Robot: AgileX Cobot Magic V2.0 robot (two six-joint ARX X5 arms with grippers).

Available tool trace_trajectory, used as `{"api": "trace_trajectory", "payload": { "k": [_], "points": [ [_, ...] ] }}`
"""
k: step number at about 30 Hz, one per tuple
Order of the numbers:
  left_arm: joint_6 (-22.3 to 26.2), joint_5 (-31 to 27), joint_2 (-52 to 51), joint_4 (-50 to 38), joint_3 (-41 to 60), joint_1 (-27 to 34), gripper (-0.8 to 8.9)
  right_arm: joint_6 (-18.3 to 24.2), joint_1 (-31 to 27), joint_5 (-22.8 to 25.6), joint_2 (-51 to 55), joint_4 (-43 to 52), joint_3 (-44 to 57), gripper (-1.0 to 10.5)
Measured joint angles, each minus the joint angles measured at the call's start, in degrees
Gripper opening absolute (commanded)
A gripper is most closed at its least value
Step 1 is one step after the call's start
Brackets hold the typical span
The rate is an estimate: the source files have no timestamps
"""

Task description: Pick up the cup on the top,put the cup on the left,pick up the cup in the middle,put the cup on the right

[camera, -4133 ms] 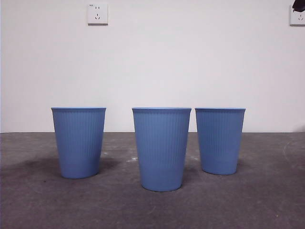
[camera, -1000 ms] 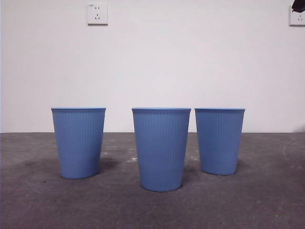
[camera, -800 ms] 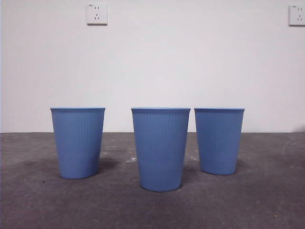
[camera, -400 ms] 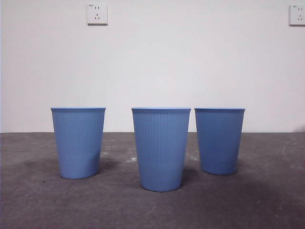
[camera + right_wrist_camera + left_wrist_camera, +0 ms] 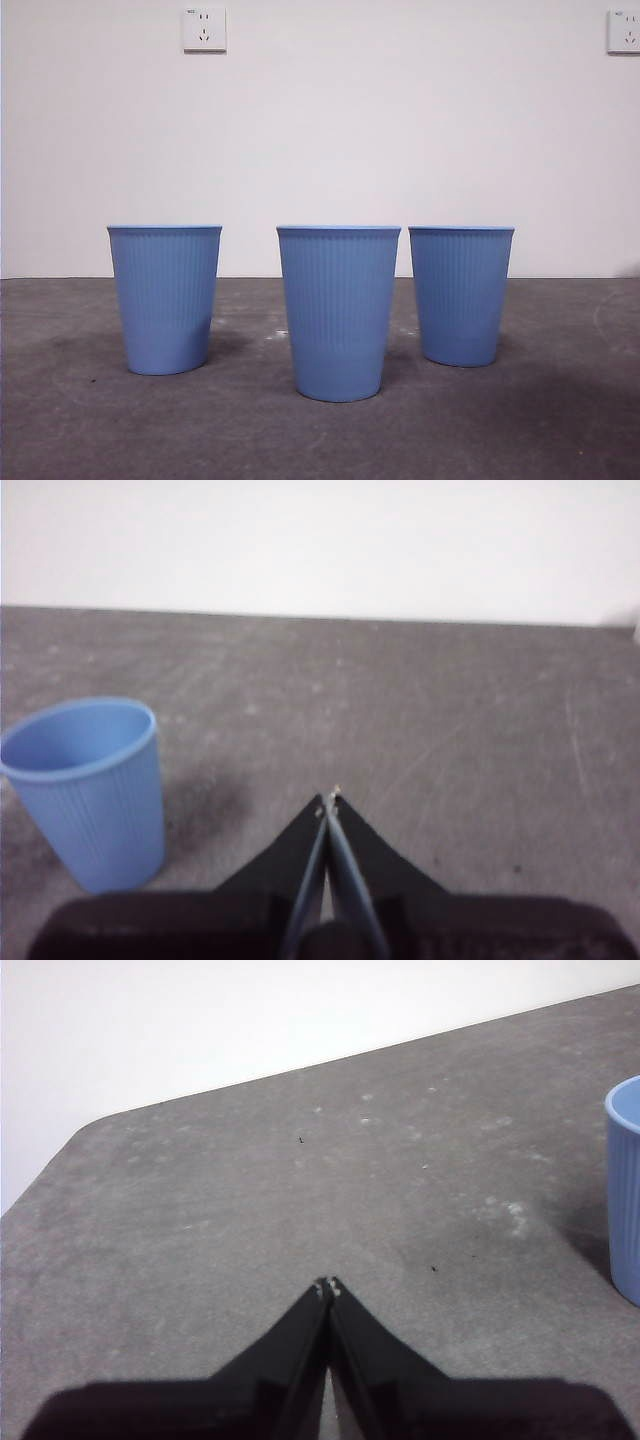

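Three blue ribbed cups stand upright and apart on the grey table in the front view: a left cup (image 5: 165, 298), a middle cup (image 5: 338, 311) nearer the camera, and a right cup (image 5: 461, 294). No gripper shows in the front view. My left gripper (image 5: 327, 1285) is shut and empty above bare table, with a cup's side (image 5: 624, 1190) at the picture's edge. My right gripper (image 5: 328, 802) is shut and empty, apart from a cup (image 5: 88, 788) standing off to its side.
A white wall stands behind the table, with a socket (image 5: 204, 28) high at the left and another (image 5: 624, 30) at the top right corner. The table's rounded corner (image 5: 75, 1140) shows in the left wrist view.
The black arm tip at the front view's top right corner has gone out of view. The three cups have not moved.
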State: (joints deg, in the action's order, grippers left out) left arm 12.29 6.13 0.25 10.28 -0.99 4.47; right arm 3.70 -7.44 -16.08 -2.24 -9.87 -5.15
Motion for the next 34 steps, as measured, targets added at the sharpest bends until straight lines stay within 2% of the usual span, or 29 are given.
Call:
{"api": "trace_trajectory", "payload": {
  "k": [7,14,34],
  "points": [
    [0.00,0.00,0.00,0.00,0.00,0.00,-0.03,-0.07,1.20,0.22,1.92,0.44,3.85,0.1],
    [-0.13,0.00,0.00,0.00,0.00,0.00,-0.03,-0.04,4.11,2.78,2.01,0.39,3.89,0.1],
    [-0.15,0.00,0.00,0.00,0.00,0.00,-0.03,-0.94,4.11,2.80,1.92,0.39,3.89,0.1]
  ]
}}
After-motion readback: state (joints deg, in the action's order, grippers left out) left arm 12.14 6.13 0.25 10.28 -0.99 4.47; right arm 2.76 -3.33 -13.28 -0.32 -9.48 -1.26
